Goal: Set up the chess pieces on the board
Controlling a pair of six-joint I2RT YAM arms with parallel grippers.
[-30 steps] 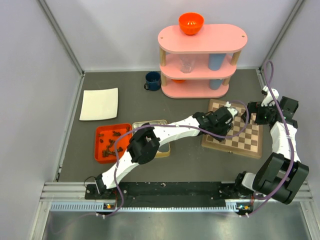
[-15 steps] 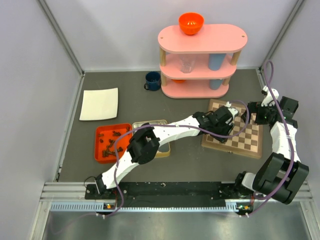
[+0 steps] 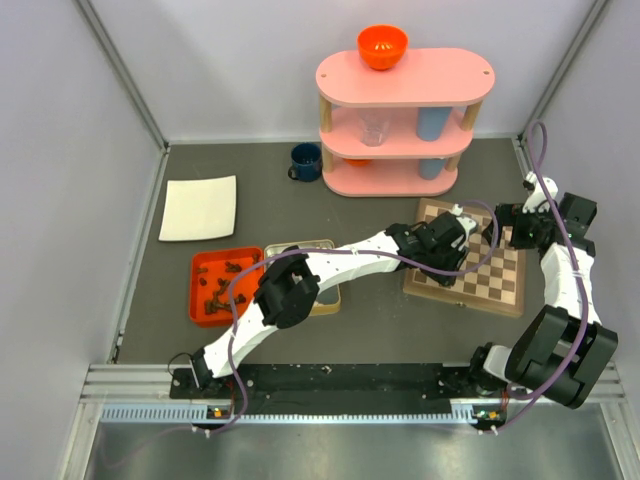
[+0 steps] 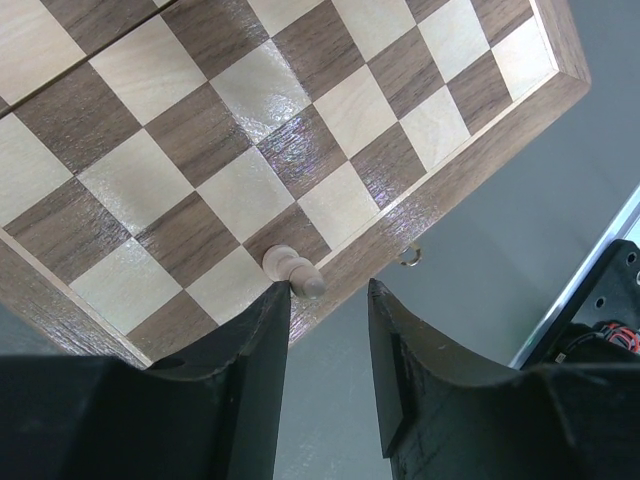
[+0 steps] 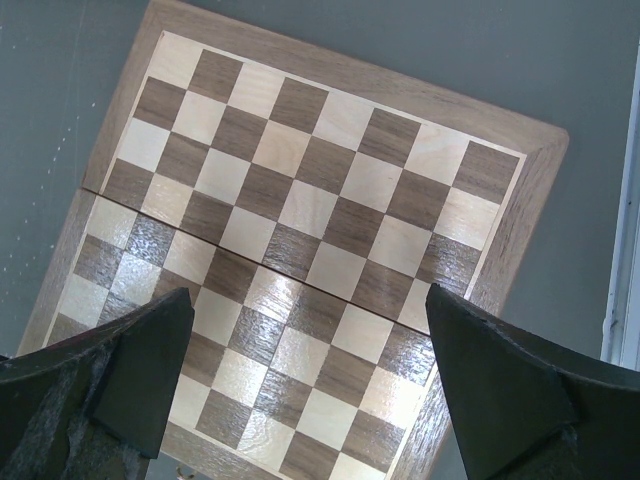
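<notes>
Overhead, dark grey tabletop (image 3: 260, 205), pale walls (image 3: 230, 70), pink shelf (image 3: 405, 75), chessboard (image 3: 500, 285).

No legible text, labels, brands or numbers anywhere

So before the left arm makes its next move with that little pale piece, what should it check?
1. Pale cream wooden chess piece on the checked brown-and-cream wooden board: ok, by the border.
2. Piece upright: cannot tell; it looks tilted.
3. Left tool clear of it: not ok; jaws apart, yet one finger touches it.
4. Right tool empty: ok; open wide above the board.
5. More pieces ready: ok; dark ones lie in the orange tray.
</notes>
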